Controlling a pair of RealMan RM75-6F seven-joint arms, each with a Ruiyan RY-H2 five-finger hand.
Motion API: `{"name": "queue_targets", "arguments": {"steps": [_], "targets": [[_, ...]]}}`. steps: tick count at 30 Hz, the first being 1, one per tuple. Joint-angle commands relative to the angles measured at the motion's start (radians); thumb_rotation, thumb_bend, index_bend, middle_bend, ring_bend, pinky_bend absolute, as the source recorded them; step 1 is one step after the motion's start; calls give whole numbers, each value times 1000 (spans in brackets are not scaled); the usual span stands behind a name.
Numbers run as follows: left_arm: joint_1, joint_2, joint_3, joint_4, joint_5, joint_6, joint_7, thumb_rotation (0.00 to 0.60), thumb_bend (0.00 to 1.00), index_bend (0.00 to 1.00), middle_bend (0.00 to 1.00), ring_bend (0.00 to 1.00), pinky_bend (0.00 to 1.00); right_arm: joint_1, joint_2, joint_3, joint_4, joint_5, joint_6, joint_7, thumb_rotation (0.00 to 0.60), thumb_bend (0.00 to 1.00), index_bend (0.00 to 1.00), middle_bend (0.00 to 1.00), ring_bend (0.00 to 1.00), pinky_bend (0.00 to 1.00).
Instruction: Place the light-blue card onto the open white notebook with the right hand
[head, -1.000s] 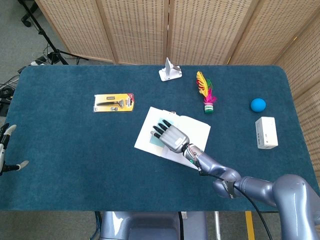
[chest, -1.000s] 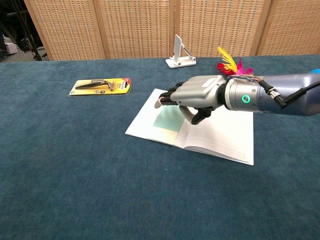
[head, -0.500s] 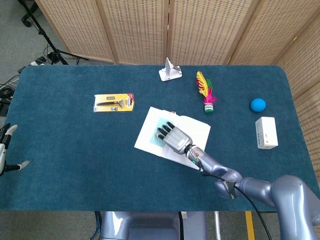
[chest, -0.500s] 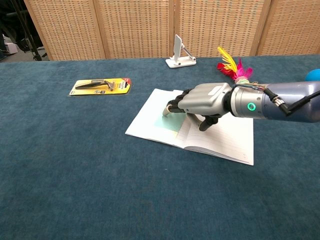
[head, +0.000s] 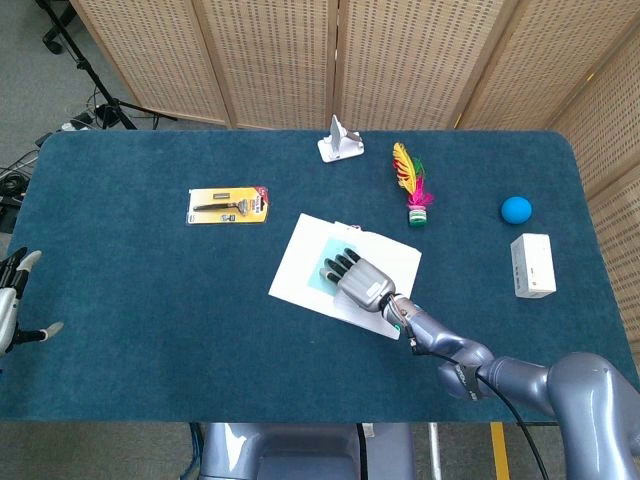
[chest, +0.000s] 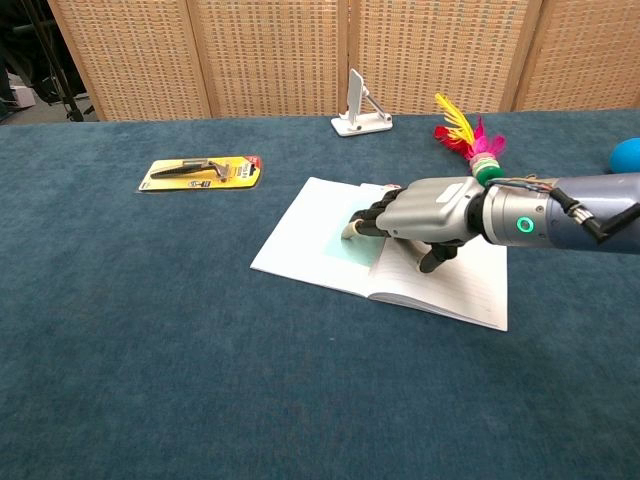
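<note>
The light-blue card (chest: 352, 245) lies flat on the left page of the open white notebook (chest: 300, 240), under the fingertips of the right hand (chest: 425, 210). Part of the card is hidden, so its long axis is unclear. The hand rests palm down, fingers extended toward the left, holding nothing.

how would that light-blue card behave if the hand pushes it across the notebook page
The light-blue card lies flat and thin on the open white notebook, so it probably slides easily on the smooth paper. It looks light and likely bends under the right hand. With no raised edge showing, pinching it up may be awkward.
</note>
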Motion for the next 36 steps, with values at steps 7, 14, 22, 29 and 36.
{"name": "queue_targets", "arguments": {"steps": [7,14,22,29,36], "targets": [[0,-1,1,0,3,3,2,600,0,0,0,0,0,-7,16,-16,-30,-32,5,7,600,1000,19,39,0,44],[1,0,2,2,5,4,-3,600,0,0,0,0,0,-6,20,-19,-27,-43,1,5,600,1000,19,40,0,44],[0,-1,4,2,6,1,-3,600,0,0,0,0,0,-4,30,-26,-16,-50,-13,5,600,1000,21,48,0,45],[-1,-1,4,2,6,0,-1,600,0,0,0,0,0,-2,37,-28,-13,-63,-18,11,600,1000,31,55,0,53],[-2,-2,6,0,6,-1,2,600,0,0,0,0,0,2,34,-24,-4,-66,-20,9,600,1000,31,55,0,53]]}}
